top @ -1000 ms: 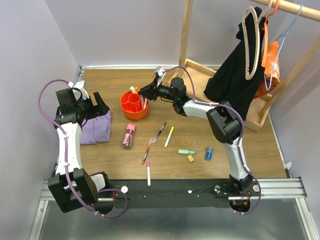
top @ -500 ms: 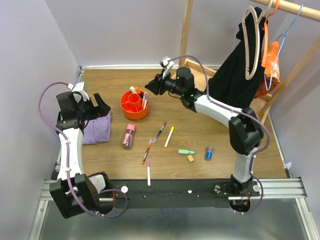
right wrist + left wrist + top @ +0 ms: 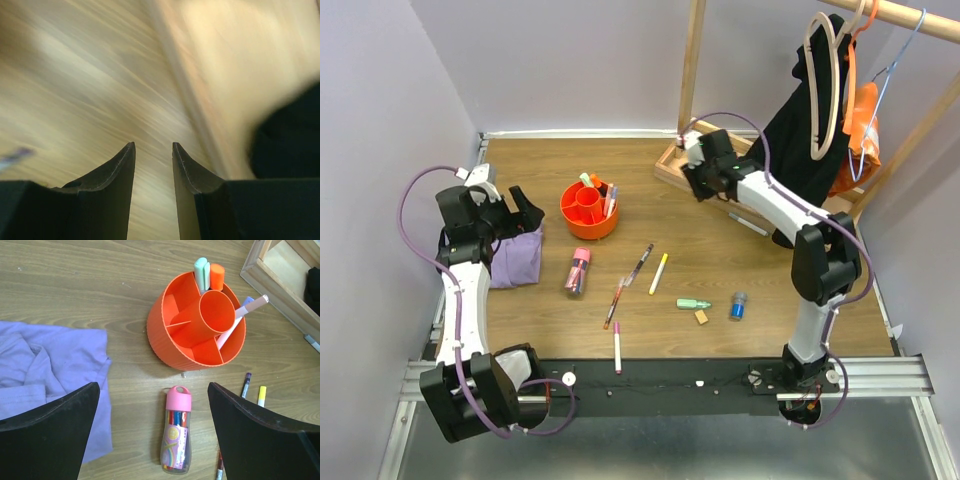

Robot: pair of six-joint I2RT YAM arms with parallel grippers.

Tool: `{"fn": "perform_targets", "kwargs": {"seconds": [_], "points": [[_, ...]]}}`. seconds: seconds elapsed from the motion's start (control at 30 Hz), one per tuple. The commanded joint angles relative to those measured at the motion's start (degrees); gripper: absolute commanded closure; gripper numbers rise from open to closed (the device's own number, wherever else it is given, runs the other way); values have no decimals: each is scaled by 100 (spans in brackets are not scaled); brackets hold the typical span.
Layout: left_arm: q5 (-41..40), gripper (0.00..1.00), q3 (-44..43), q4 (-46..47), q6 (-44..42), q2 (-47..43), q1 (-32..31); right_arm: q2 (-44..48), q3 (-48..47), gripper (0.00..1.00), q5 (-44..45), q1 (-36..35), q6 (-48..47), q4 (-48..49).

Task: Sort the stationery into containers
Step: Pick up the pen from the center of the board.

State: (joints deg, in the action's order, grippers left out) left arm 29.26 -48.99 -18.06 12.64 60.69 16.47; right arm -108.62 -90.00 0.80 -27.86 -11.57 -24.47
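Observation:
The orange tub [image 3: 589, 209] stands on the table and holds green and orange highlighters and a pink pen; it also shows in the left wrist view [image 3: 197, 320]. The clear pink-capped tube [image 3: 578, 271] lies just in front of it, below my open, empty left gripper [image 3: 152, 390]. A dark pen [image 3: 640, 264], yellow marker [image 3: 659, 272], red pen [image 3: 614, 302], pink pen [image 3: 617, 353], green highlighter [image 3: 694, 304], tan eraser [image 3: 701, 317] and blue cylinder [image 3: 737, 305] lie loose. My right gripper [image 3: 694, 186] is open and empty by the rack base; its wrist view [image 3: 153, 145] is blurred.
The folded purple cloth [image 3: 513, 256] lies at the left under my left gripper [image 3: 520, 210]. The wooden rack base [image 3: 760, 190] and post stand at the back right, with a black garment [image 3: 800, 130] hanging over them. A slim grey object [image 3: 748, 223] lies beside the base.
My right gripper has pulled back from over the orange tub, to the right, toward the rack base. A pink pen now stands in the tub. The left arm has shifted slightly.

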Motion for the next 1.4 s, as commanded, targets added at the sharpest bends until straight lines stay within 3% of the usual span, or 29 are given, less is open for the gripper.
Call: {"fn": "perform_targets", "kwargs": {"seconds": [0.0,0.33,1.1,1.37], "points": [[151,2,162,417,185,-66,-56,-71,254,57,720,676,-846,-840],[177,2,294,726,441,-13,-56,-256,650,56,834,940,-1523,-876],[159,2,285,690,405,110,-65,-1091,281,53,790,1247,-1708,-884],[151,2,329,717,476,180,-65,-1250,166,58,19,1353,-1734,-1437]]}}
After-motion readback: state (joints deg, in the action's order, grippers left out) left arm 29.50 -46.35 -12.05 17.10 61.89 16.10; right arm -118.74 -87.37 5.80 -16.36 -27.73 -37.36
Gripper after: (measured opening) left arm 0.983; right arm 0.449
